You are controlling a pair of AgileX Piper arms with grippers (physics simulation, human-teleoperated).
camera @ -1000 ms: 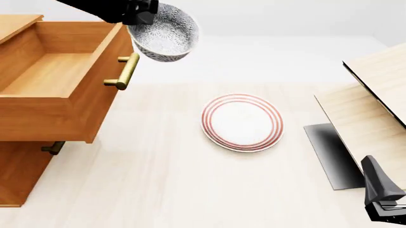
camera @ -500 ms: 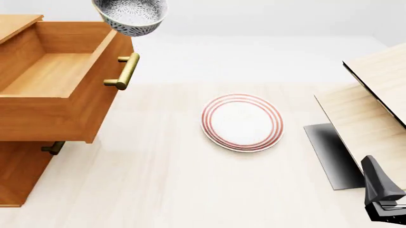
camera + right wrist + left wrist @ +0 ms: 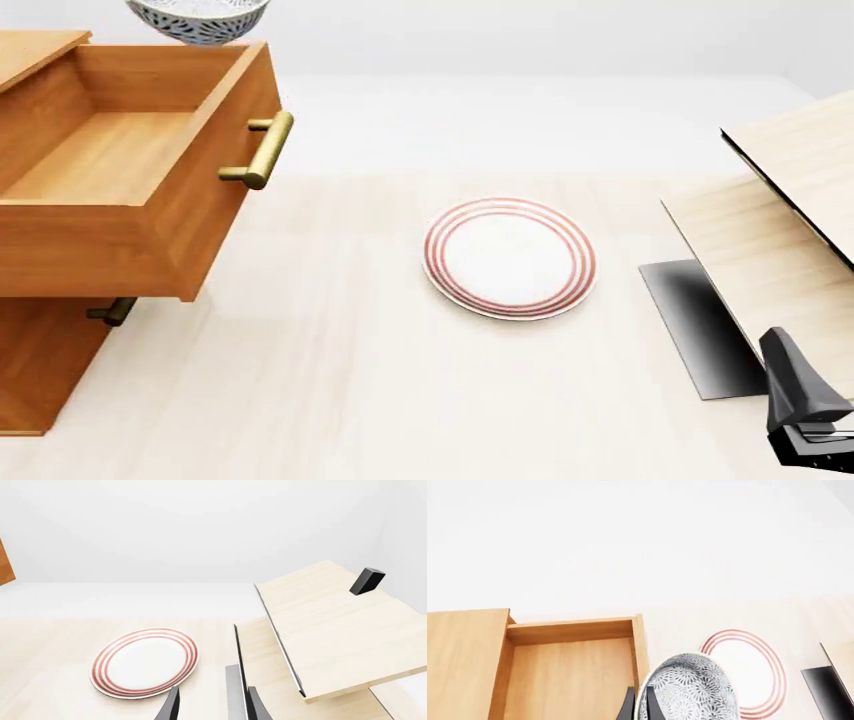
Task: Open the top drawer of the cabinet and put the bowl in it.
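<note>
**Speckled bowl held high above the open drawer**

Orange-brown wood fills the near-left of the front view: the cabinet (image 3: 40,370) stands on the pale desk (image 3: 334,400) with its top drawer (image 3: 120,160) pulled fully out, its deep box bare inside and its brass bar handle (image 3: 263,150) facing the plate. A lower drawer's handle (image 3: 112,311) peeks out beneath it.

The bowl (image 3: 198,20), white with dense dark-blue speckles, hangs in the air above the drawer's far edge, cut off by the top of the front view. In the left wrist view the bowl (image 3: 688,690) sits tilted beside the drawer's front wall, and the left gripper (image 3: 638,707) has its dark fingers (image 3: 627,709) closed on the bowl's rim, one on each side of it.

The plate (image 3: 510,257), white with red rings, lies flat on the desk, well apart from the cabinet. Beyond the plate stands a pale wooden structure (image 3: 787,220).

The right gripper (image 3: 210,705) idles near that structure; its fingers (image 3: 172,705) seem parted and hold nothing, though only their tips show.
</note>
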